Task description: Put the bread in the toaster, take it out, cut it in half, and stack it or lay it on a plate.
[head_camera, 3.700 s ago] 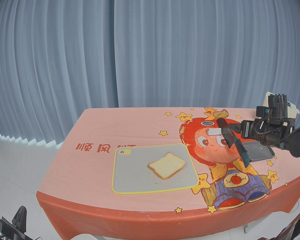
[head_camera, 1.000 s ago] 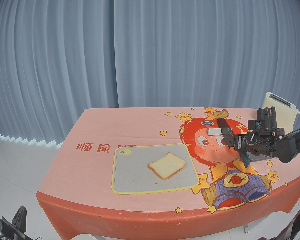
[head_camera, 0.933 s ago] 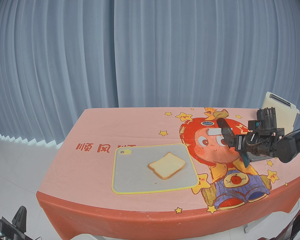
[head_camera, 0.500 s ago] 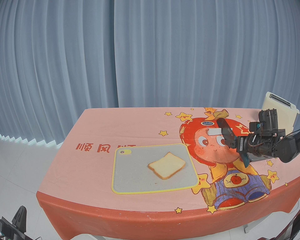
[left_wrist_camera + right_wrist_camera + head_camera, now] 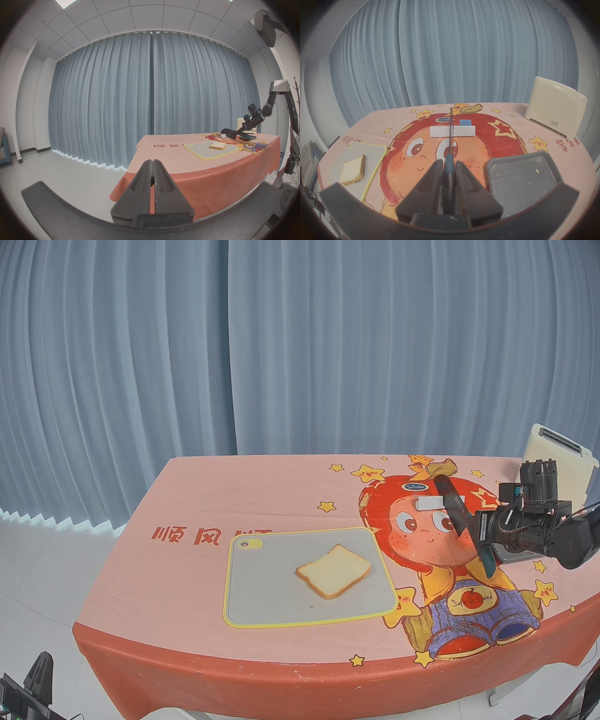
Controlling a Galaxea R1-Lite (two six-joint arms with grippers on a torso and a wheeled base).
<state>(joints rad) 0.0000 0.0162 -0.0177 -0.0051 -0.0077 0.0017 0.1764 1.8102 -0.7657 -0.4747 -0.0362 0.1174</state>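
A slice of bread (image 5: 334, 570) lies flat on the grey, yellow-rimmed cutting board (image 5: 262, 590) near the table's front. My right gripper (image 5: 484, 534) hovers over the right side of the table, shut on a knife (image 5: 451, 505) with a black blade and a blue handle. In the right wrist view the knife (image 5: 450, 134) points edge-on away from the gripper (image 5: 448, 170), toward the cartoon's forehead. The cream toaster (image 5: 559, 462) stands at the back right. A grey plate (image 5: 525, 178) lies beside the gripper. My left gripper (image 5: 152, 175) is shut on nothing, low and well off the table.
A white block (image 5: 429, 503) with a small blue piece (image 5: 466, 122) behind it lies on the printed pink tablecloth under the knife's tip. The curved table edge runs along the front. A blue curtain hangs behind.
Since the first frame my right arm has dropped, uncovering more of the toaster. Over the last second the knife has turned slightly, its blade more edge-on.
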